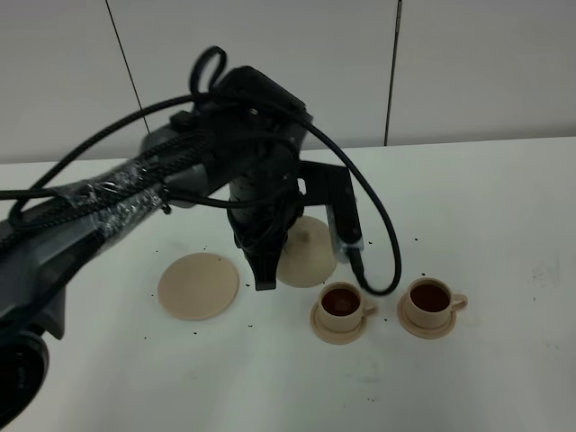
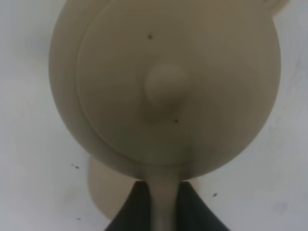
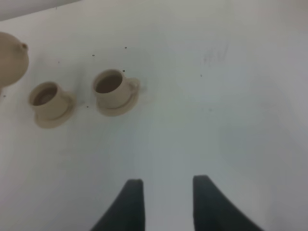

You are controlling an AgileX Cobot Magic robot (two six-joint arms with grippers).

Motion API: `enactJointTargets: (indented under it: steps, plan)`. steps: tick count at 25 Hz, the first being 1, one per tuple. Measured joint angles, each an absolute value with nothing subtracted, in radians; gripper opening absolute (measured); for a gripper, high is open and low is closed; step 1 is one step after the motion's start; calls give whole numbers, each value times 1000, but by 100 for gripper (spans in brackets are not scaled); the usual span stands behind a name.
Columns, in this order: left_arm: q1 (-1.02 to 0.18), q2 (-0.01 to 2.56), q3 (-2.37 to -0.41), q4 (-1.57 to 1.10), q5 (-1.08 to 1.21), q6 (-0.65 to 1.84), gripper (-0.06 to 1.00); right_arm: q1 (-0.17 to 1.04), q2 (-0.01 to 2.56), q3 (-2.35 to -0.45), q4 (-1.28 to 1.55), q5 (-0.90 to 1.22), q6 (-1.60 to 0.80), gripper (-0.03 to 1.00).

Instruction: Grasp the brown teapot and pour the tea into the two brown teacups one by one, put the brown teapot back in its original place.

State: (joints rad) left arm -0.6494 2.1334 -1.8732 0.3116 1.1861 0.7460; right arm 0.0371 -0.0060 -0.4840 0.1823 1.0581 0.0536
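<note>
Tan teapot (image 1: 306,254) pinched by handle in left hand (image 2: 163,204); cups (image 1: 340,310) full; off-centre landing on saucer (image 1: 199,285) risks tipping.

White tabletop before a pale panelled wall

The table (image 1: 504,198) is matte white, flecked with small dark specks; the far wall (image 1: 468,63) shows thin dark vertical seams.

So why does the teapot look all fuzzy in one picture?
In the left wrist view the brown teapot fills the frame, too close to the lens, so its lid knob blurs. The right wrist view is soft too, with both teacups hazy. The exterior high view is the sharpest, with faint shadows under the cups.
</note>
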Motion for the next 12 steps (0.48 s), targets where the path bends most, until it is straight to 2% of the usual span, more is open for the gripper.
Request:
enactJointTargets:
  steps: [12]
  plan:
    - [-607, 2129, -1873, 240, 1186, 626, 17, 37, -6, -484, 182, 1058, 54, 24]
